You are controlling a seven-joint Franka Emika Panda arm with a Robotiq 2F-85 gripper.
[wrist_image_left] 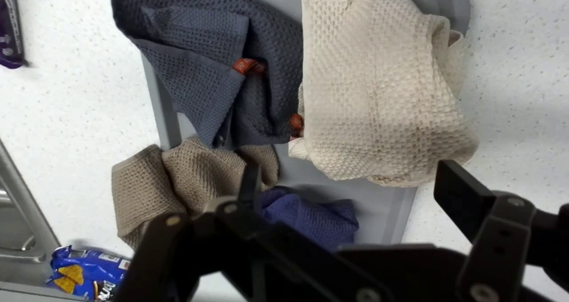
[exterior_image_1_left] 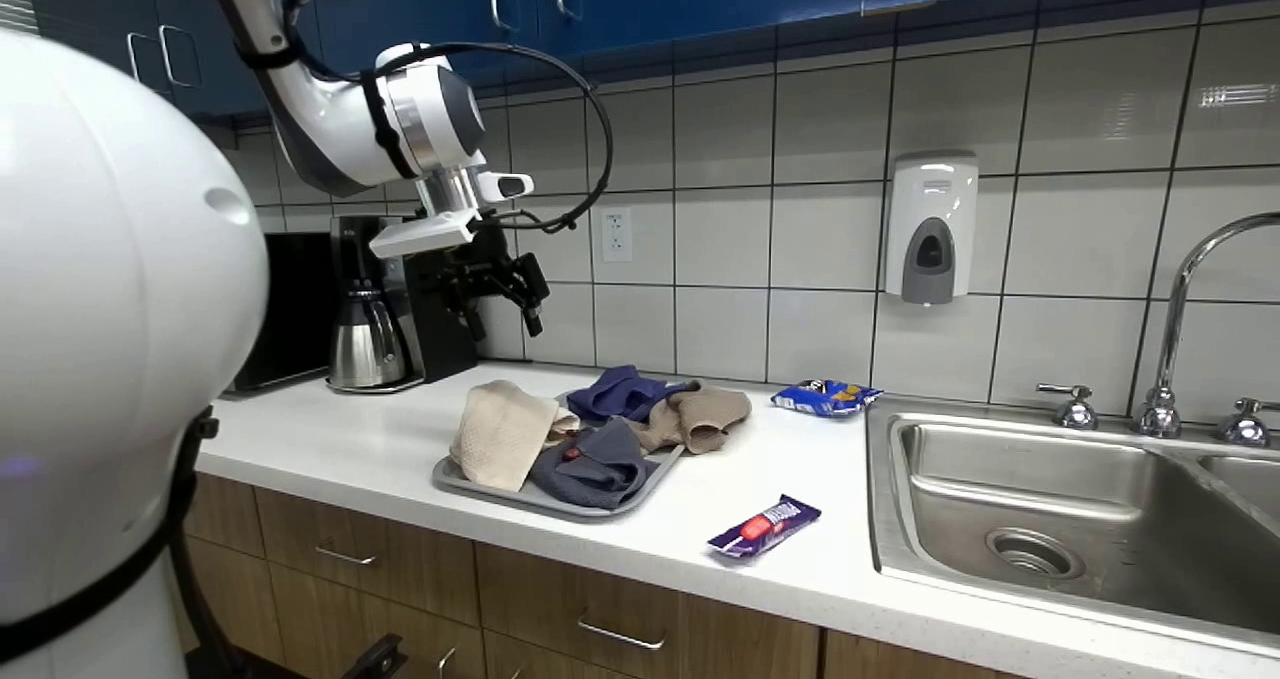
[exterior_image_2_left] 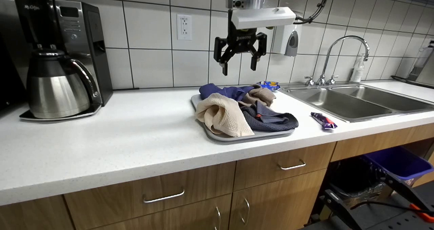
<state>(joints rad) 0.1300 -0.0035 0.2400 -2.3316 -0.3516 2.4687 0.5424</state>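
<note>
"Mr. Coffee" stands in pale letters on the black-and-silver coffee maker [exterior_image_2_left: 76,33] in an exterior view, and "ROBOTIQ" is printed across the body of the black two-fingered gripper [exterior_image_2_left: 239,67]. The purple foil bar wrapper [exterior_image_1_left: 765,527] with a red patch seems to read "PROTEIN"; the lettering on the crumpled blue snack bag [exterior_image_1_left: 826,397], which pictures orange chips, is not fully legible, nor is the print on the small orange-red tag [wrist_image_left: 250,66] of the slate-grey waffle-weave towel [wrist_image_left: 195,48]. The gripper's jaws stand wide apart with nothing between them, in the air above the towels and touching none. On the white speckled counter [exterior_image_2_left: 135,131], a grey rectangular tray [wrist_image_left: 386,208] bears that slate-grey towel, a cream waffle-weave towel [wrist_image_left: 378,79], a brown woven towel [wrist_image_left: 146,191] lapping over the tray's edge, and a dark blue cloth towel [wrist_image_left: 315,215].
</note>
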